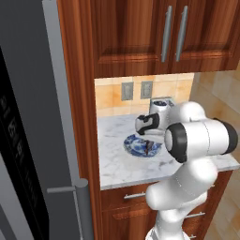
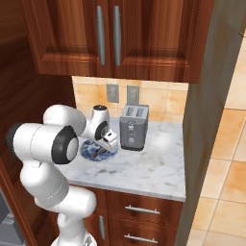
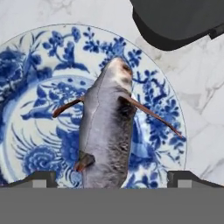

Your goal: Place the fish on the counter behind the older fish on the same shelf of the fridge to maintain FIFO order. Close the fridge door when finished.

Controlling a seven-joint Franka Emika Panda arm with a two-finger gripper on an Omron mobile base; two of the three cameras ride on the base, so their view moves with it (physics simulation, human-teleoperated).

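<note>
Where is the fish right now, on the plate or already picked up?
On the plate. The fish lies flat on it, between the open tool's tips, not gripped.

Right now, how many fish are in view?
1: a dark grey-brown fish lying on the blue-and-white patterned plate on the marbled counter. The fridge interior is hidden, so others may exist.

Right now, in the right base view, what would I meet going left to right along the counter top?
Blue-and-white patterned plate with the open gripper over it → grey two-slot toaster → bare stretch of white-and-grey marbled counter → tall grey-brown wall.
</note>
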